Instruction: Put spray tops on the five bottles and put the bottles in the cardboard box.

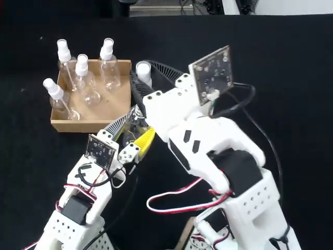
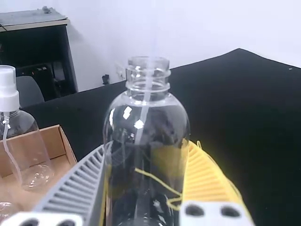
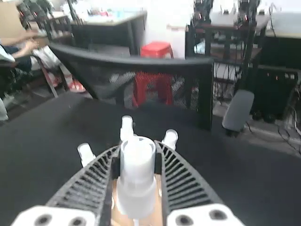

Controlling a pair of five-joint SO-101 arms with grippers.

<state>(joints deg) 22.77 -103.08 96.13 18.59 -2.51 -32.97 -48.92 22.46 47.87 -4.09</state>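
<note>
Black cloth covers the table [image 1: 291,78], and the box [image 1: 113,104] sits toward its far left in the high view. 4 capped bottles [image 1: 83,78] already stand upright inside it.

Just outside the box's right wall, the left gripper [image 1: 134,126] is closed around the body of the 5th bottle [image 2: 146,141]. Its grey finger is on one side and its yellow finger on the other, and the bottle stands upright with its threaded neck bare. The right gripper [image 3: 137,149] is pinched on the last top [image 3: 135,181], nozzle end up. It holds the top above and beyond the bottle, near the box's right edge as the high view has it. A thin pale line runs down inside the bottle. It may be the top's dip tube, but I cannot tell for sure.

Judged from this, the step in hand is capping the final bottle. The next move calls for lining the top's collar squarely over the neck and lowering it with the tube fed inside. It then needs pressing or twisting to seat it while the left gripper steadies the bottle. After that, the bottle would go into the bare near-right part of the box.
</note>
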